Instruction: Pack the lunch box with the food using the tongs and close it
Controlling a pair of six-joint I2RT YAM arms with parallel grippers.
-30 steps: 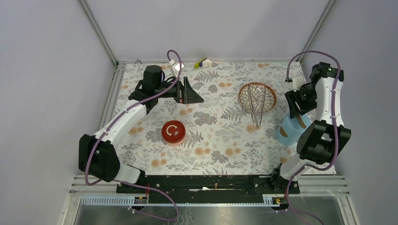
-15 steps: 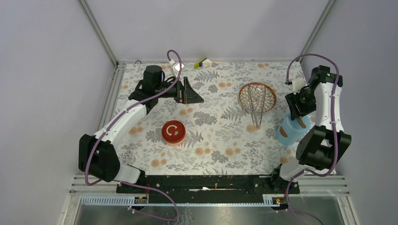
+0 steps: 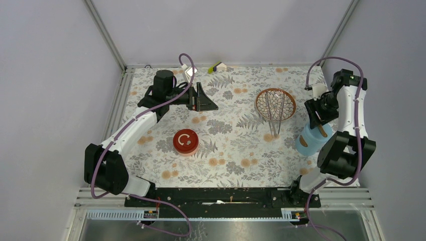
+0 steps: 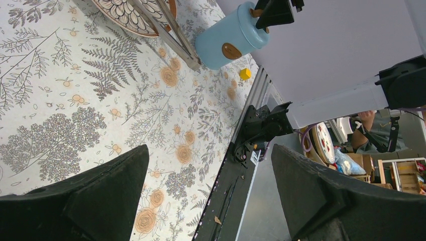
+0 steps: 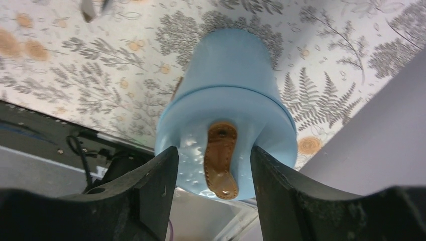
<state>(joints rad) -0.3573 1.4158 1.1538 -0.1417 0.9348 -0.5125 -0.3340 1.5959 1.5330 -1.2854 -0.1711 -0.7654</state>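
Note:
The lunch box's light-blue shell (image 3: 310, 140) stands upright at the table's right edge, its brown strap (image 5: 221, 160) on top. My right gripper (image 3: 317, 120) hangs just above it, open. Its fingers (image 5: 150, 196) straddle the strap without touching it. A small red container (image 3: 185, 142) sits left of centre, its dark red lid marked with a white curve (image 3: 186, 139). The tongs (image 3: 275, 116) lie across the patterned dish (image 3: 275, 104) with their ends on the cloth. My left gripper (image 3: 202, 100) hovers open and empty at the back left, well away from them. Its view shows the shell (image 4: 228, 37) and tongs (image 4: 173, 37) far off.
A small yellow cube (image 4: 245, 74) lies on the cloth near the shell, close to the black rail (image 4: 251, 135) at the table's near edge. Small green and white items (image 3: 217, 66) rest against the back wall. The enclosure wall stands right beside the shell.
My right wrist has shifted slightly back and up over the shell. The shell, tongs, red container and left arm have stayed put.

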